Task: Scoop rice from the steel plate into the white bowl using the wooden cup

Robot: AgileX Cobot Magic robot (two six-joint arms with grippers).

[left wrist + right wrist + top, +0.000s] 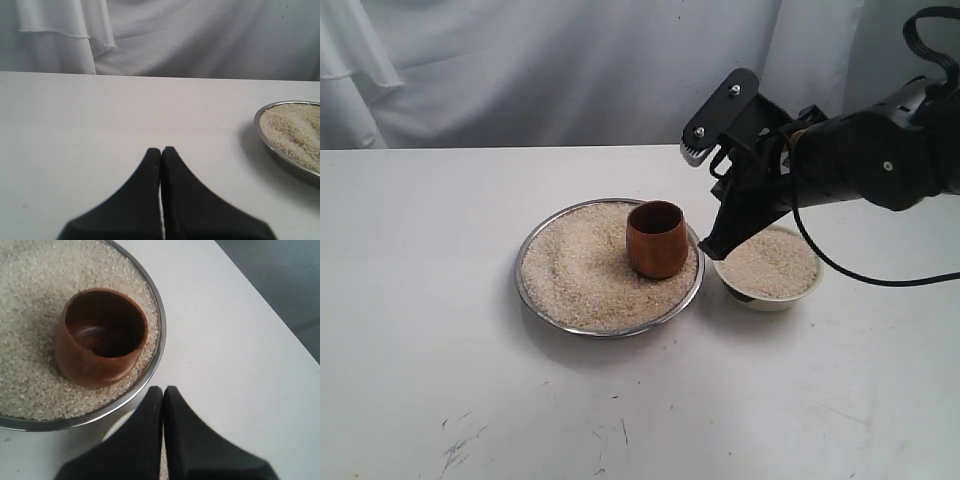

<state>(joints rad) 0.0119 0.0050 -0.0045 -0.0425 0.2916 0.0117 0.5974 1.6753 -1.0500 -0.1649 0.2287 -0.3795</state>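
We see a white table (420, 300) with a white cloth (520, 70) hanging behind it. On the far left, seen only from its own wrist camera, the left hand (161, 149) is held well above bare table, its two black fingers pressed together and holding nothing; the edge of the plate lies well off to its side. Near the middle of the table sits the steel plate (523, 292), wide and shallow, covered almost to its rim with rice (575, 270). On the right part of the plate, close to the rim, the wooden cup (657, 240) stands upright, its base sunk a little into the grains. The right wrist camera looks down into its dark inside, which appears empty. Just right of the cup, the right hand (708, 250) slants down from a black arm. Its fingers are closed flat against each other and grip nothing, and their tips hover over the narrow gap between the plate and the bowl, clear of the cup. The white bowl (775, 302) sits just beside the plate's right edge, filled with rice nearly to its rim. A black cable (880, 280) loops from the arm above the table at the right.
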